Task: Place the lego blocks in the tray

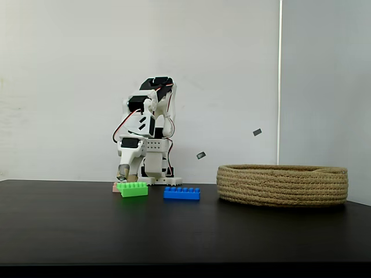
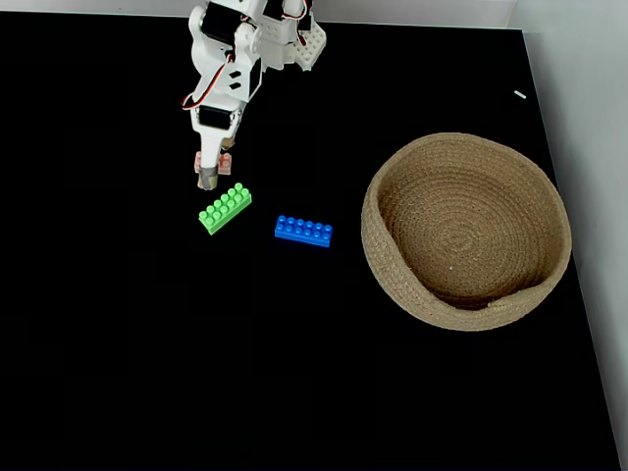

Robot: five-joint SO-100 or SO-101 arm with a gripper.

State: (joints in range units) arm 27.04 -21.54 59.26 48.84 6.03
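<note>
A green lego block (image 1: 133, 189) (image 2: 225, 208) and a blue lego block (image 1: 181, 193) (image 2: 303, 231) lie on the black table, left of the tray. The tray is a round rope basket (image 1: 282, 185) (image 2: 371, 231) and it holds nothing. A pale pink block (image 1: 115, 187) (image 2: 199, 160) lies just behind the green one, mostly hidden under my gripper. My gripper (image 1: 126, 175) (image 2: 209, 177) points down over the pink block, its tips close to the table. The jaws are open, but whether they are moving is unclear.
The white arm base (image 1: 155, 174) (image 2: 294, 39) stands at the table's back edge, against a white wall. The table's right edge (image 2: 564, 196) runs close behind the basket. Bare black tabletop lies in front of the blocks.
</note>
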